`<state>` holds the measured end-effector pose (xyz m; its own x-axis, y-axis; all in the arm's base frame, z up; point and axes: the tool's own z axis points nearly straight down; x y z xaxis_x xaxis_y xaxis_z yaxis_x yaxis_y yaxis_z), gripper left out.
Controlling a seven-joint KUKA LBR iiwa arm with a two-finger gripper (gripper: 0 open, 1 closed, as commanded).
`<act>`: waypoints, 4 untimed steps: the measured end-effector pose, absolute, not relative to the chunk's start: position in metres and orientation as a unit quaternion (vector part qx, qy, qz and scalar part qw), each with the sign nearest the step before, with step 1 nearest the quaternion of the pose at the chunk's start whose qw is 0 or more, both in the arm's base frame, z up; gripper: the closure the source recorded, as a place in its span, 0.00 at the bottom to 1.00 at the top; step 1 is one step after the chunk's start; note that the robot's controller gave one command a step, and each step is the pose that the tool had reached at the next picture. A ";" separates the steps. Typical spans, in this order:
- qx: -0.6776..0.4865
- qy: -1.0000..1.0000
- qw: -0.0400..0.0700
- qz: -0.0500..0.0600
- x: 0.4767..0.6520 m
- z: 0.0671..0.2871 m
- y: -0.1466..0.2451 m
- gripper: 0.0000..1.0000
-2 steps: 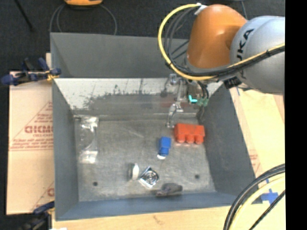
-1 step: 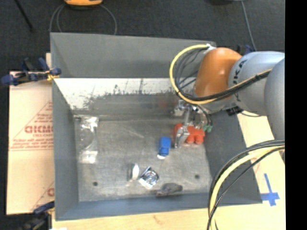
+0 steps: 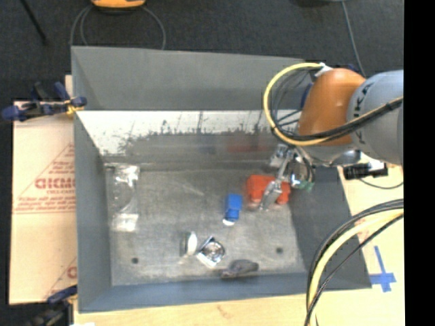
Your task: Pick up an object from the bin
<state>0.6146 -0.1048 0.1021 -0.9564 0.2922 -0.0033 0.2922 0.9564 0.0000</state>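
My gripper (image 3: 272,197) hangs low in the right half of the bin, right over a red-orange object (image 3: 258,187) that lies on the floor there. Its metal fingers reach down onto the right part of that object. Just to the left lies a small blue and white piece (image 3: 232,209), apart from the fingers.
Near the front of the bin lie a white and silver crumpled piece (image 3: 207,249) and a dark grey flat thing (image 3: 239,268). A clear plastic item (image 3: 124,195) sits at the left wall. The arm with its orange cover and cables fills the bin's right rear corner.
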 end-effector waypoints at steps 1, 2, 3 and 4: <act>0.131 0.991 0.004 -0.001 0.619 0.101 -0.127 0.00; 0.190 0.982 0.004 0.001 0.625 0.074 -0.121 0.00; 0.189 0.982 0.004 0.000 0.626 0.076 -0.122 0.00; 0.188 0.982 0.006 -0.001 0.627 0.077 -0.122 1.00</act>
